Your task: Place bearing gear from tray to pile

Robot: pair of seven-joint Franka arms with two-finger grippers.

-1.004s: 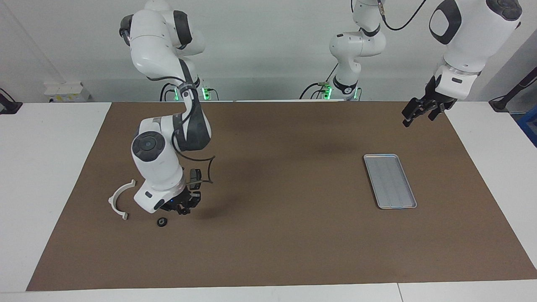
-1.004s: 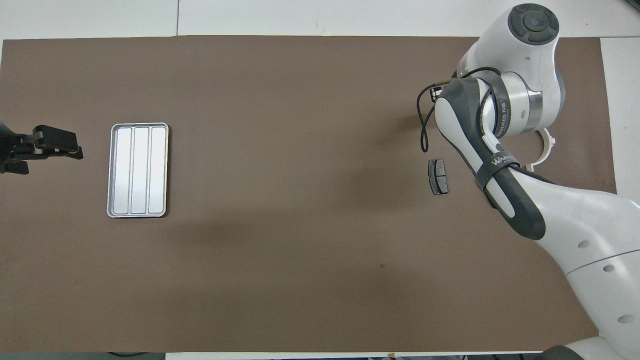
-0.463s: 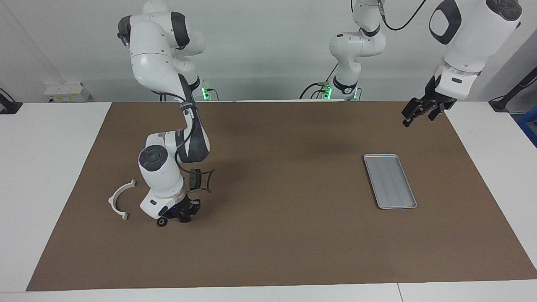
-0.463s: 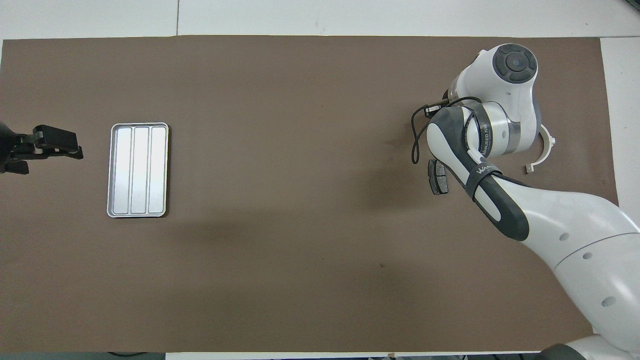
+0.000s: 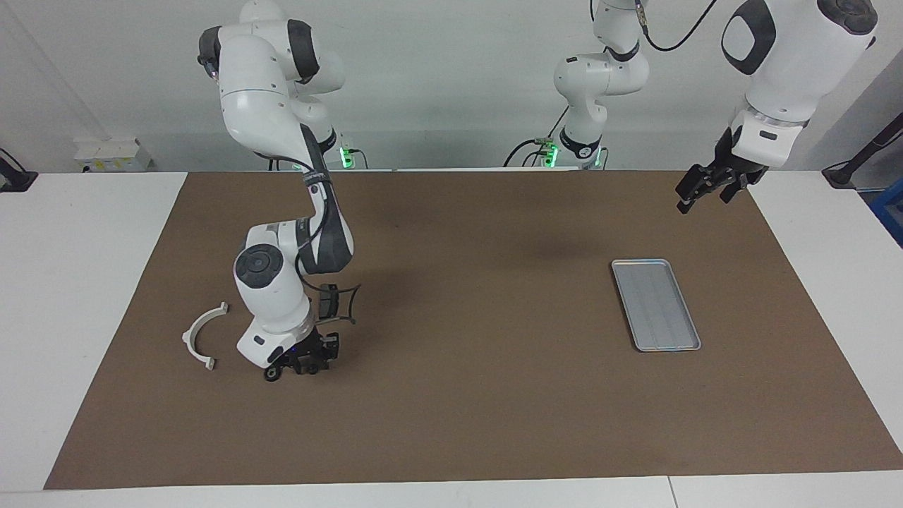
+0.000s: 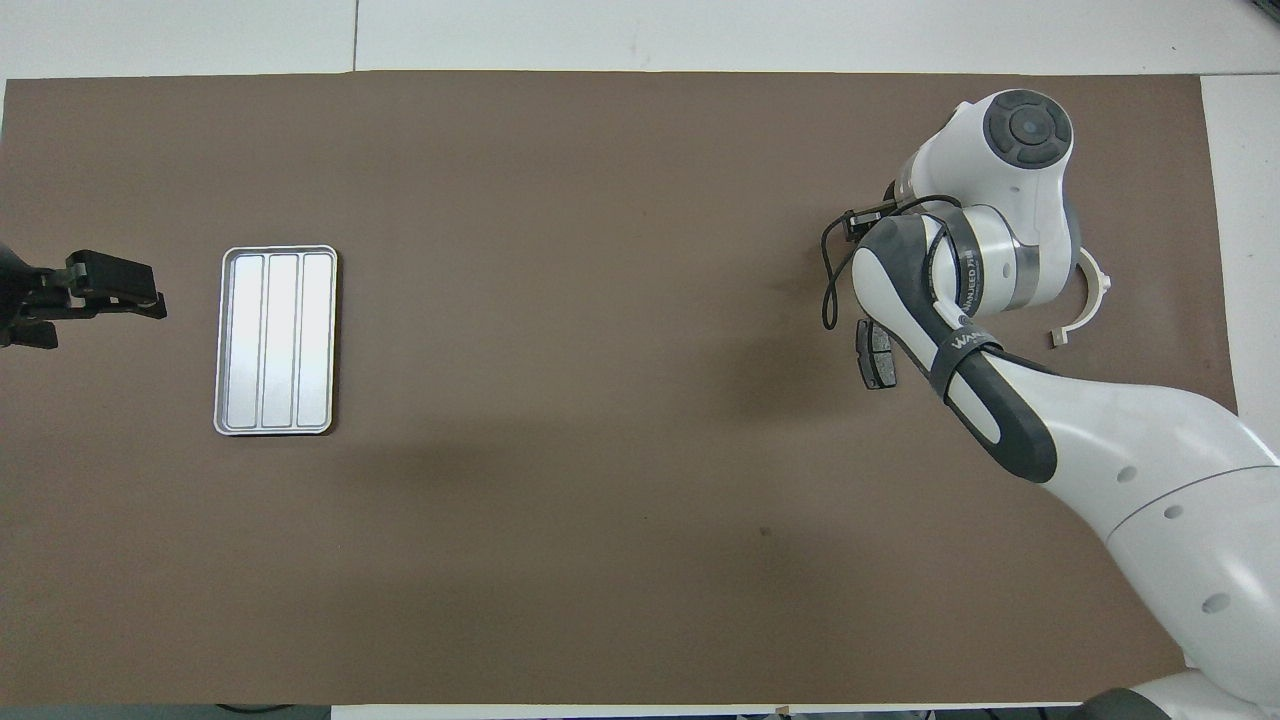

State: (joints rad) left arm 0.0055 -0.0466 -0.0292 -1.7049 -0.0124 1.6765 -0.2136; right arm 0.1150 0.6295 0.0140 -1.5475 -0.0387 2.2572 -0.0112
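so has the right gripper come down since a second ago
Yes. The right gripper has dropped to the mat beside the white bracket, now by the bearing gear.

The tray (image 6: 275, 340) lies at mid-left of the frame on the brown mat (image 6: 600, 400), with the left gripper (image 6: 150, 297) at the left edge beside it. At the right, the right arm (image 6: 1010, 250) covers part of a white bracket (image 6: 1095, 300) and a brake pad (image 6: 875, 360)

A: Where is the facing camera sitting?
B: High across the surface (image 5: 494, 423), looking toward both arm bases.
A: And the overhead one?
B: Looking steeply down from the robots' end. Both are showing the whole brown mat (image 6: 600, 500), half a turn apart.
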